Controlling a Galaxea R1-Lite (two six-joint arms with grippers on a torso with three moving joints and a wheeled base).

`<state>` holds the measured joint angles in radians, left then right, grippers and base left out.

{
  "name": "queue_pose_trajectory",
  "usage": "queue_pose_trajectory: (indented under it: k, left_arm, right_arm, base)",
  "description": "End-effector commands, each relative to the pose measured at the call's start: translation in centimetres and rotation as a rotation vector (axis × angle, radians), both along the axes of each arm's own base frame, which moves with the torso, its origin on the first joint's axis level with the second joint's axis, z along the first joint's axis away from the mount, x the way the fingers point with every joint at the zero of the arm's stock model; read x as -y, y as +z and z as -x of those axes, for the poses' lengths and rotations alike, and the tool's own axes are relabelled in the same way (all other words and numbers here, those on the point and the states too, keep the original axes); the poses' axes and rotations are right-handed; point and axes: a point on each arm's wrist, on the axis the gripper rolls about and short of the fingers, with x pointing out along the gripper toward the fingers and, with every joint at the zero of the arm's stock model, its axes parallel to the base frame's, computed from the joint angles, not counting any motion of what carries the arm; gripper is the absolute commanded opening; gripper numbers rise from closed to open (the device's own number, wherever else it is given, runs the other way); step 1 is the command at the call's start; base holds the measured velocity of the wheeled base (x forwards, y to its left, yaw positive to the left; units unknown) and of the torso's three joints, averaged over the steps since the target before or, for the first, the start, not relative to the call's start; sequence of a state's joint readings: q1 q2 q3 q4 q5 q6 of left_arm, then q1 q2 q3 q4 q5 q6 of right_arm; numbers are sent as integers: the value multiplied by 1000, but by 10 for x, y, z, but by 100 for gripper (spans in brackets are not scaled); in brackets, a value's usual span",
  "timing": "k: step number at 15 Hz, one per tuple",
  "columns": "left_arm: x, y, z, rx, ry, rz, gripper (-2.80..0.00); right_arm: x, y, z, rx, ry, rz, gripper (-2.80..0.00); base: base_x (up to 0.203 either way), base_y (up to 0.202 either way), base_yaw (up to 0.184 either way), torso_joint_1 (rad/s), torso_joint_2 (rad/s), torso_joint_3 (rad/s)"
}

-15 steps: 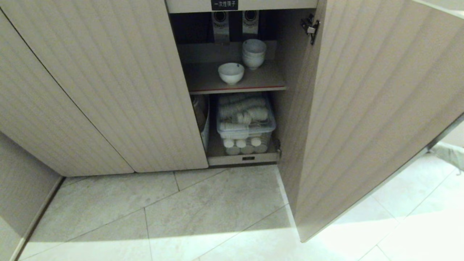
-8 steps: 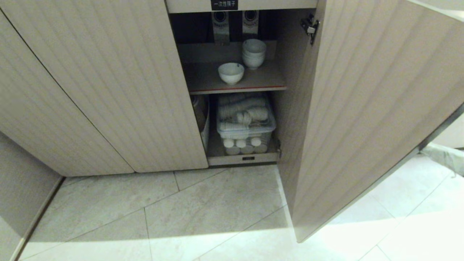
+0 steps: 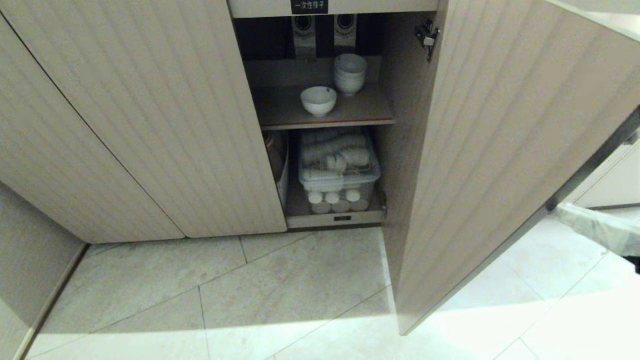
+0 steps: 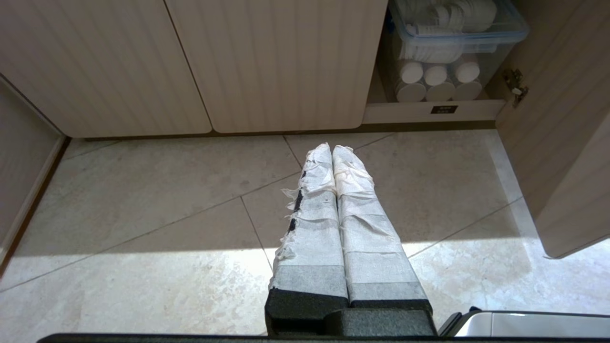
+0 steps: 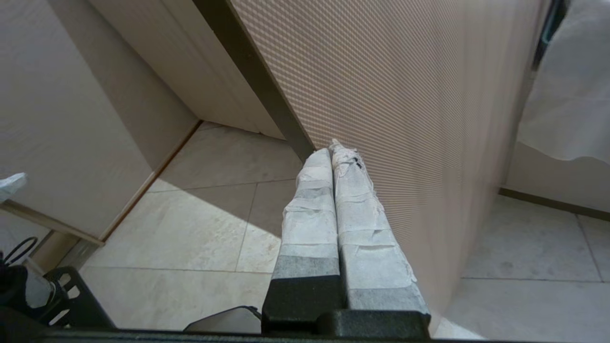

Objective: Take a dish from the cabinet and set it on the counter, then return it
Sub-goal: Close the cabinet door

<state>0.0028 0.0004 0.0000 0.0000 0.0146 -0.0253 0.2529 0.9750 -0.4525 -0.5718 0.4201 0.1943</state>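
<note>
Inside the cabinet (image 3: 320,70), a lone bowl (image 3: 318,100) sits near the front of the shelf (image 3: 360,114), with a stack of bowls (image 3: 350,74) just behind it to the right. The back of the cabinet is dark, and two grey fittings (image 3: 325,27) there are hard to make out. Below the shelf a clear bin (image 3: 340,170) holds white items too packed to tell apart; a second container (image 3: 280,165) is mostly hidden by the shut left door (image 3: 165,125). Compared with a second ago, the open right door (image 3: 500,150) has swung further, its lower corner now nearer the middle of the floor (image 3: 250,290), uncovering more of the right end effector's pale wrapped fingers. The right end effector (image 5: 333,150) is behind that door with its wrapped fingers pressed together, tips at the door's face. The left end effector (image 4: 332,152), fingers also together, hangs over the floor before the cabinet, holding nothing. The open door stands between the right arm and the shelf.
</note>
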Motion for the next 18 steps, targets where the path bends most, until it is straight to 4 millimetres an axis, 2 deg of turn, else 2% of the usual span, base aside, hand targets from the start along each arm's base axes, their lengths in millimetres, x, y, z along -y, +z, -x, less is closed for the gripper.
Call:
queue_pose_trajectory:
  k: [1,11,18]
  left_arm:
    - [0,0,0,0,1,1,-280]
    - [0,0,0,0,1,1,-280]
    - [0,0,0,0,1,1,-280]
  right_arm:
    - [-6,-1,-10,-3,23,2,-280]
    - [-24,0,-46,61,53,-6,-280]
    - [-54,13,-65,125,18,-30,-280]
  base:
    - [0,0,0,0,0,0]
    - [0,0,0,0,0,0]
    - [0,0,0,0,0,0]
